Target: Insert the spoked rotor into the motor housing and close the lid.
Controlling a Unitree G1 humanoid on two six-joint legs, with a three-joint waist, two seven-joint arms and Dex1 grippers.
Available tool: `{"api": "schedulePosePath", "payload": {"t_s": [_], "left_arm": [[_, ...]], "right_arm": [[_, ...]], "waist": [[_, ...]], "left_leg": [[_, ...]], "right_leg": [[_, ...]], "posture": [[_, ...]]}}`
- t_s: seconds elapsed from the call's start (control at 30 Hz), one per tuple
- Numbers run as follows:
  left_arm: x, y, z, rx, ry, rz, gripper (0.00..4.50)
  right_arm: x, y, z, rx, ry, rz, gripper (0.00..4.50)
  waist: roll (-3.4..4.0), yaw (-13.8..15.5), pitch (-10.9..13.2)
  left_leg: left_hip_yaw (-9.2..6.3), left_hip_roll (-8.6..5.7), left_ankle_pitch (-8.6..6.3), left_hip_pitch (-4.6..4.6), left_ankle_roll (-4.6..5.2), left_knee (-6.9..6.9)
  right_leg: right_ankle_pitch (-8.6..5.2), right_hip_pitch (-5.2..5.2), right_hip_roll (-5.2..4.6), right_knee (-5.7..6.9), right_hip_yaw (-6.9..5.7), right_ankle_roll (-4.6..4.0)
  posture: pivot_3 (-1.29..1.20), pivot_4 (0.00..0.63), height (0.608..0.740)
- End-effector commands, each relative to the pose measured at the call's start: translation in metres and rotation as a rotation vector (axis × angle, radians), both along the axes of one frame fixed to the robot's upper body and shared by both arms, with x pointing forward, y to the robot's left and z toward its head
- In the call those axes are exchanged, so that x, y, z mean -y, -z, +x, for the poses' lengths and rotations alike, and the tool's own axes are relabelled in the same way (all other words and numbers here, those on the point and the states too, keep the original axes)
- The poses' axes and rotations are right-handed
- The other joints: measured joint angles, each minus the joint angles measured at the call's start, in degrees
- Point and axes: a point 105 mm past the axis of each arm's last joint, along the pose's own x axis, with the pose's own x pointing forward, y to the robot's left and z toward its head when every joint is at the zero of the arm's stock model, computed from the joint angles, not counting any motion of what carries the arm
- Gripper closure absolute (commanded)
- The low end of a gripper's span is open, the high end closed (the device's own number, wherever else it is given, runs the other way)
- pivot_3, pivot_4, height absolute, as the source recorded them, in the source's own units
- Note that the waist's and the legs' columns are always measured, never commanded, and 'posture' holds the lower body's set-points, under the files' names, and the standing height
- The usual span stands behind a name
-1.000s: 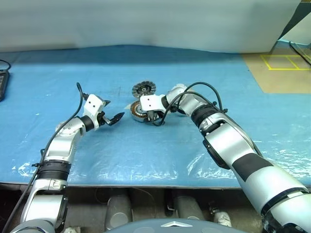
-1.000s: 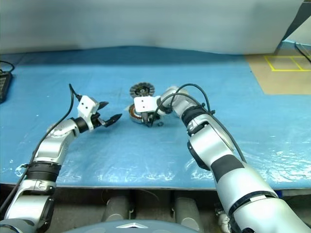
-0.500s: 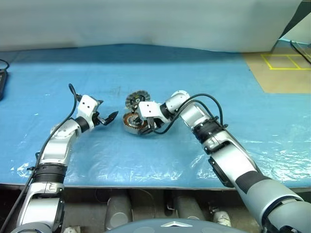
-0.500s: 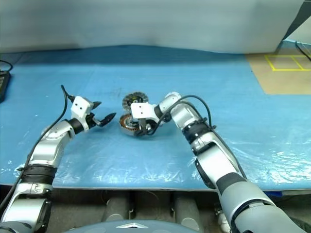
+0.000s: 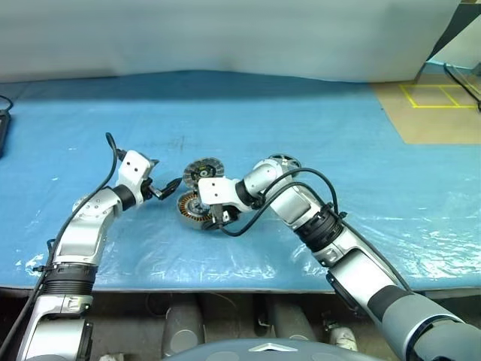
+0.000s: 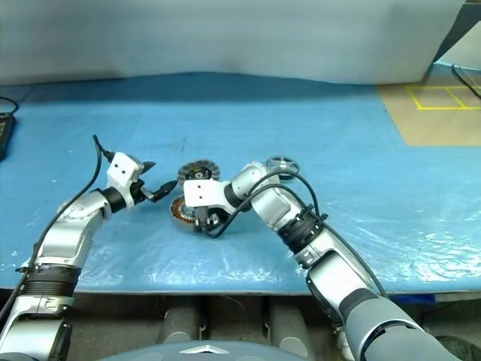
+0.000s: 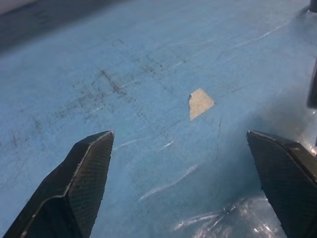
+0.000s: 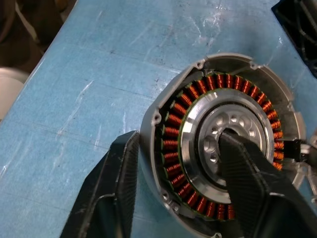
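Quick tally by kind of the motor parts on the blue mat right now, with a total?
motor housing (copper windings, right claw astride its rim): 1
lid (toothed disc, just behind the housing): 1
spoked rotor (behind the right arm): 1
Total: 3 parts, lid joined to the housing, rotor separate; nothing assembled yet.

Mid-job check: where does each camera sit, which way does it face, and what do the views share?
Left and right eye views: on the head, looking forward and down at the blue table; both arms show, with the lid and spoked rotor.
Left wrist view: along the open left tool at bare blue sheet.
Right wrist view: along the right tool, straddling the rim of the motor housing.
Shared: the head views and right wrist view all show the housing.
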Motion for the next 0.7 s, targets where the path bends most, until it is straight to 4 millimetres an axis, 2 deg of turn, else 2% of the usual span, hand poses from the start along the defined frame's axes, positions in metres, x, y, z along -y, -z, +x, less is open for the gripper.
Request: {"api": "schedulePosePath", "payload": {"t_s": [0.03, 0.1, 0.13, 0.2, 0.27, 0.4, 0.57, 0.7], "left_arm": [[-0.009, -0.013, -0.002, 0.041, -0.023, 0.006, 0.0], [-0.01, -0.013, -0.001, 0.041, -0.026, 0.006, 0.0], [-0.01, -0.014, -0.001, 0.043, -0.026, 0.006, 0.0], [-0.009, -0.015, 0.001, 0.047, -0.024, 0.002, 0.0], [-0.009, -0.016, 0.003, 0.048, -0.02, -0.001, 0.0], [-0.009, -0.013, 0.004, 0.035, -0.001, 0.002, 0.0], [-0.009, -0.011, 0.005, 0.028, 0.008, 0.003, 0.0], [-0.003, -0.011, 0.005, 0.029, 0.035, -0.011, 0.0]], "right_arm": [[-0.004, 0.004, -0.007, -0.025, -0.032, -0.01, 0.73], [-0.01, -0.006, -0.008, -0.044, -0.018, 0.043, 0.08], [-0.012, -0.013, -0.011, -0.079, -0.023, 0.076, 0.03], [-0.014, -0.028, -0.018, -0.15, -0.041, 0.129, 0.03], [-0.014, -0.045, -0.017, -0.176, -0.024, 0.183, 0.03], [-0.005, -0.072, -0.019, -0.219, -0.017, 0.253, 0.03], [0.01, -0.088, -0.027, -0.304, 0.002, 0.32, 0.03], [0.024, -0.098, -0.03, -0.469, 0.065, 0.399, 0.03]], "waist": [[0.0, 0.1, 0.0], [0.0, 0.2, 0.0], [0.0, 0.2, 0.0], [0.0, 0.2, 0.0], [0.0, 0.3, 0.0], [0.0, 0.3, 0.0], [0.0, 0.4, 0.0], [-0.01, 0.4, 0.0]], "left_leg": [[0.0, 0.0, 0.0, -0.01, 0.0, 0.0], [0.0, -0.02, 0.0, -0.04, -0.01, 0.01], [0.0, -0.03, 0.01, -0.07, -0.01, 0.02], [0.0, -0.03, 0.01, -0.11, -0.01, 0.02], [0.0, -0.03, 0.01, -0.18, -0.01, 0.0], [0.0, -0.03, 0.02, -0.2, -0.03, -0.01], [0.0, -0.04, 0.11, -0.21, -0.18, -0.04], [0.0, -0.04, 0.12, -0.19, -0.2, -0.05]], "right_leg": [[0.0, -0.01, 0.0, 0.0, 0.0, 0.0], [0.0, 0.01, -0.01, -0.02, 0.0, 0.0], [0.01, 0.01, -0.01, -0.03, 0.01, 0.0], [0.01, -0.01, -0.01, -0.05, 0.0, 0.0], [0.01, -0.06, -0.01, -0.08, 0.0, 0.0], [0.01, -0.09, -0.01, -0.08, 0.0, 0.0], [0.01, -0.09, -0.01, -0.11, -0.01, 0.0], [0.01, -0.08, -0.01, -0.11, -0.01, 0.0]], "posture": [[0.0, 0.15, 0.74], [0.0, 0.15, 0.74], [0.0, 0.15, 0.74], [0.0, 0.15, 0.74], [0.0, 0.15, 0.74], [0.0, 0.15, 0.74], [0.0, 0.15, 0.74], [0.0, 0.15, 0.74]]}}
